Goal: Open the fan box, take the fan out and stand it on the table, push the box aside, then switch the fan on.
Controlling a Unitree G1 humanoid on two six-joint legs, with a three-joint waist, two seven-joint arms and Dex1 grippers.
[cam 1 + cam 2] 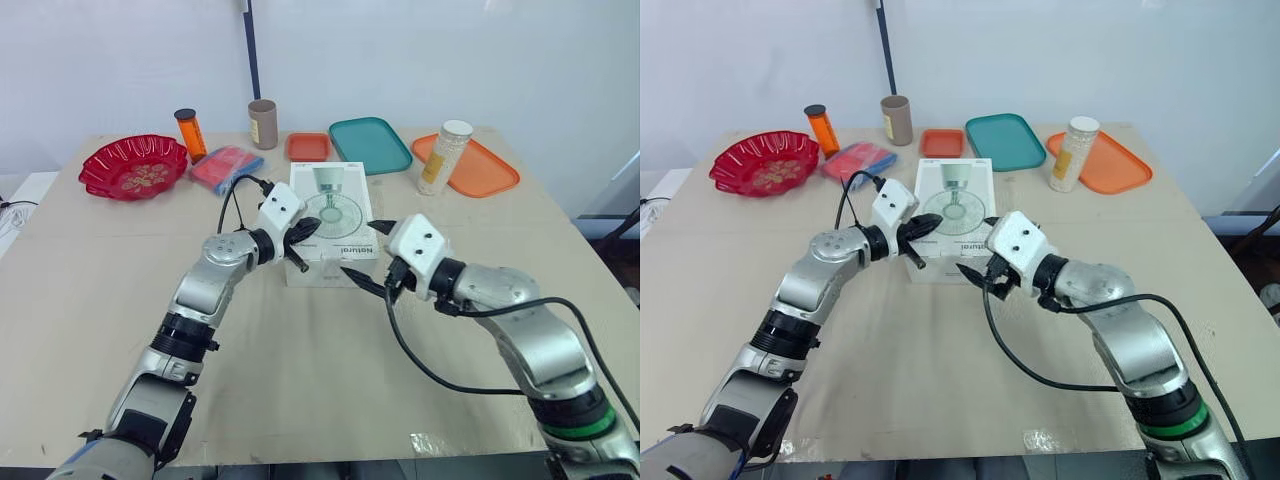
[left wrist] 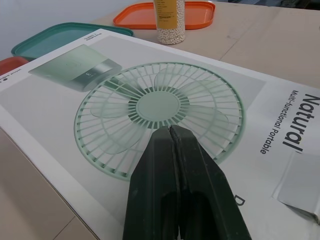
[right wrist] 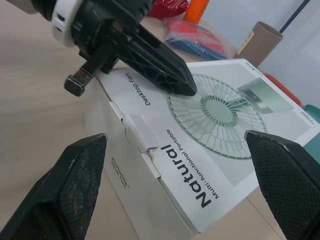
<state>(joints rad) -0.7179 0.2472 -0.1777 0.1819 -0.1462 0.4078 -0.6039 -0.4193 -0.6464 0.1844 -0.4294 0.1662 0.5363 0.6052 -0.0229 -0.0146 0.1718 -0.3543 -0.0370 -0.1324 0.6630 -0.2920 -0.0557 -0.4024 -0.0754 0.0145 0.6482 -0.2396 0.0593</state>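
White card box (image 1: 335,215), flaps shut, lies flat on the table (image 1: 300,380). The left gripper (image 2: 170,131) has its fingers pressed together, empty. Its tips sit over the fan printed on the box's top, touching or just above it. The right gripper (image 3: 172,137) is spread wide, empty, just off the box's near end, facing the tucked tab (image 3: 140,132). Both arms reach forward, elbows bent, converging on the box. Beyond the box lie a teal tray (image 1: 370,143) and a small orange tray (image 1: 308,146). Right of those, a larger orange tray (image 1: 480,168) lies just behind a bead bottle (image 1: 443,157).
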